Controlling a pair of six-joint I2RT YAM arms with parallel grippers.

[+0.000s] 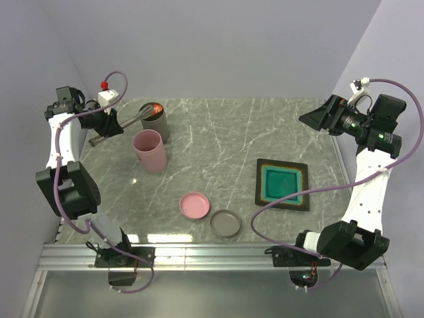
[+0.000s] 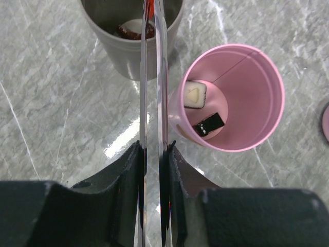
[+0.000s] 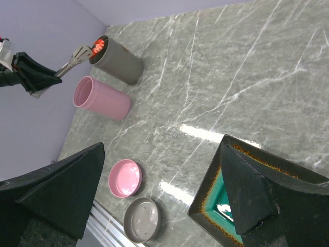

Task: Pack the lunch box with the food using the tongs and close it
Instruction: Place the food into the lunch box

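My left gripper (image 2: 152,149) is shut on the dark metal tongs (image 2: 152,103), whose arms are squeezed nearly together. Their tips reach over the mouth of the grey lunch box cup (image 2: 113,43), with an orange-red food piece (image 2: 149,7) between them. From above, the tongs (image 1: 132,121) slant from my left gripper (image 1: 114,126) to that grey cup (image 1: 158,127) at the back left. The pink cup (image 2: 257,118) beside it holds a white block (image 2: 195,95) and a dark-sided block (image 2: 208,124). My right gripper (image 1: 318,116) hangs open and empty, high at the right.
A pink lid (image 1: 195,205) and a grey lid (image 1: 226,223) lie upturned near the front middle. A dark square plate with a teal centre (image 1: 283,184) sits below my right gripper. Walls stand close behind and to the left of the cups.
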